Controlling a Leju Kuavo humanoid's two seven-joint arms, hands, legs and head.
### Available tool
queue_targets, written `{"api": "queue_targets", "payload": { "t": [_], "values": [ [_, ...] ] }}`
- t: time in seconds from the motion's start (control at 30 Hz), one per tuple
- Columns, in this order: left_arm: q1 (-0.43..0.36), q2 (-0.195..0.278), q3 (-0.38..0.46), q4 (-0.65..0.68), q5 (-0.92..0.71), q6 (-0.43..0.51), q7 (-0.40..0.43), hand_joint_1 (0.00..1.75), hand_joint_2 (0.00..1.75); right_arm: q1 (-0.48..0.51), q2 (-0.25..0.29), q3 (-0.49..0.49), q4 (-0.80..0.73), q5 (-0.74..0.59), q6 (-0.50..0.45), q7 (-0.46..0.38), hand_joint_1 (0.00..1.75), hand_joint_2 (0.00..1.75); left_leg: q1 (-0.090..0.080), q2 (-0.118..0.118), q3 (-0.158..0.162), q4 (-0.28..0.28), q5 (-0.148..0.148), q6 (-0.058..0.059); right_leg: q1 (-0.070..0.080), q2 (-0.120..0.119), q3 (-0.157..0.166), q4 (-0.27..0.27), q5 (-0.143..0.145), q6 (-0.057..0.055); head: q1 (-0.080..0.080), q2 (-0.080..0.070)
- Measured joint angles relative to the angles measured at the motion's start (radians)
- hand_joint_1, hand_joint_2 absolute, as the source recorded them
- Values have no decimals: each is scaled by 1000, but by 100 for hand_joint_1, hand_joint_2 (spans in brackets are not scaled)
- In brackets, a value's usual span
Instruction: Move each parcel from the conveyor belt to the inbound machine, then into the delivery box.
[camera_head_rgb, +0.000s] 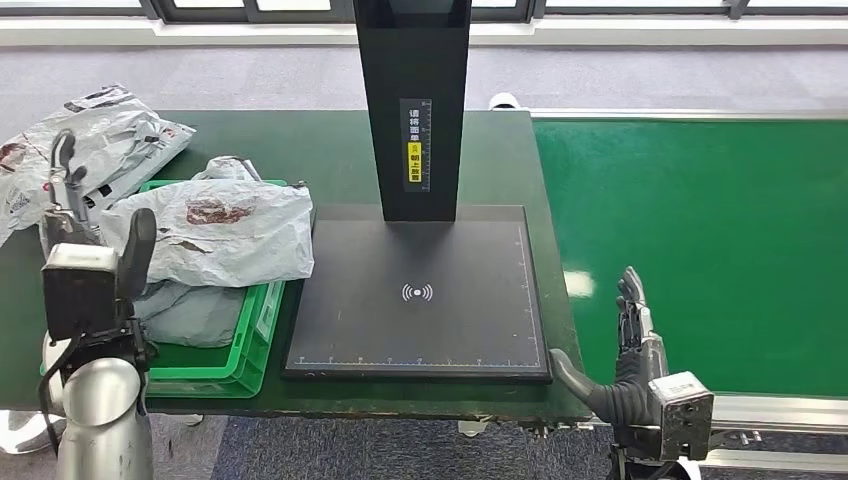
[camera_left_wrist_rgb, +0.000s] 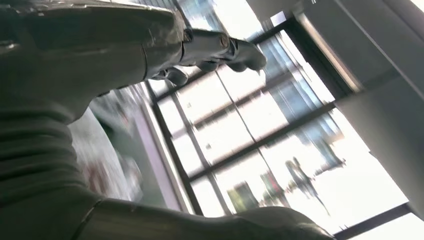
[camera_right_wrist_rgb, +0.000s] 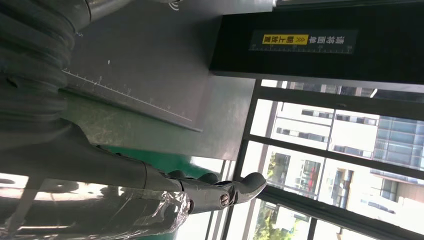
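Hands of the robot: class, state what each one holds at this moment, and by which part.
Nothing is held. The left hand is raised beside the parcels in the green box, fingers apart and empty. The right hand is open by the conveyor belt, also empty.

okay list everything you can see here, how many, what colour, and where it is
Parcels: at least three, grey-white plastic mailers; one atop the crate, one under it, one on the table's far left.
Crate: one, green, left of the scan platform.
Inbound machine: one, black; flat platform with a column at its back.
Table: one, dark green.
Conveyor belt: one, bright green, bare in view, on the right.
Left hand: raised over the crate, holding nothing.
Right hand: open, at the belt's near edge.
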Motion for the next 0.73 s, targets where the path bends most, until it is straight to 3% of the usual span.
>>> {"api": "queue_targets", "payload": {
  "t": [0.13, 0.27, 0.47, 0.73],
  "values": [
    [36, -32, -83, 17, 228, -97, -82, 0, 175, -32, -1, 0, 7, -10, -8, 9, 0, 175, 0, 0, 0, 0, 0, 0, 0, 0, 0, 0, 0, 0, 0, 0],
    [78, -88, -171, 83, 337, -158, -102, 0, 175, -52, -2, 0, 11, -15, -21, 18, 0, 175, 0, -1, 0, 0, 0, 0, 0, -1, 1, 0, 0, 0, 0, 0],
    [107, -145, -274, 206, 369, -191, -89, 0, 175, -60, -9, 5, 23, -14, -38, 17, 0, 175, 0, -1, 0, 0, -1, 1, 0, -1, 1, 0, 0, 0, 0, 0],
    [154, -172, -299, 274, 337, -164, -84, 0, 175, -60, -16, 23, 44, -6, -54, 12, 0, 175, 0, -1, 0, 0, -1, 1, 0, -1, 0, 0, -1, 1, 0, 0]
  ]
}}
